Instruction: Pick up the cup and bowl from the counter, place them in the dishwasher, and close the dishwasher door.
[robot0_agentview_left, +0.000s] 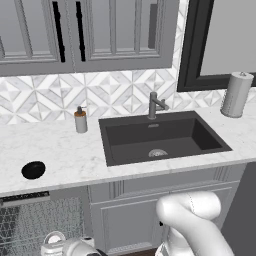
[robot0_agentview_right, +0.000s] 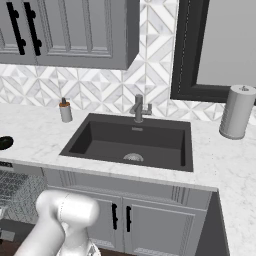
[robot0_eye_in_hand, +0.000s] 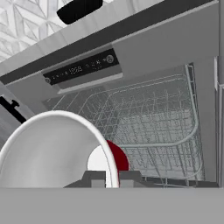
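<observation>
Right, the gripper (robot0_eye_in_hand: 111, 177) is low in front of the dishwasher (robot0_eye_in_hand: 144, 127), and its two dark fingertips are pinched on the rim of the cup (robot0_eye_in_hand: 57, 148). The cup is tipped toward the hand camera, so its whitish inside and pale rim loom large and a sliver of red body peeks out behind the rim. Behind the cup sits the grey wire rack (robot0_eye_in_hand: 148, 122) inside the dishwasher's open cavity, with the black control strip (robot0_eye_in_hand: 81, 68) and its small white markings running just above the rack.

Up on the counter (robot0_agentview_left: 65, 155), the bowl (robot0_agentview_left: 33, 170) sits near the front edge, directly above the dishwasher and well apart from the cup. From the left base camera the rack shows as mesh below the counter edge, left of the cupboard doors.

The sink (robot0_agentview_left: 160, 137) lies to the right of the dishwasher, set into the marble, with the faucet (robot0_agentview_left: 155, 105) behind it. The soap dispenser (robot0_agentview_left: 80, 120) stands at the back of the counter, between the bowl and the sink. The paper towel roll (robot0_agentview_left: 236, 94) stands upright beyond the sink, far from the dishwasher.
</observation>
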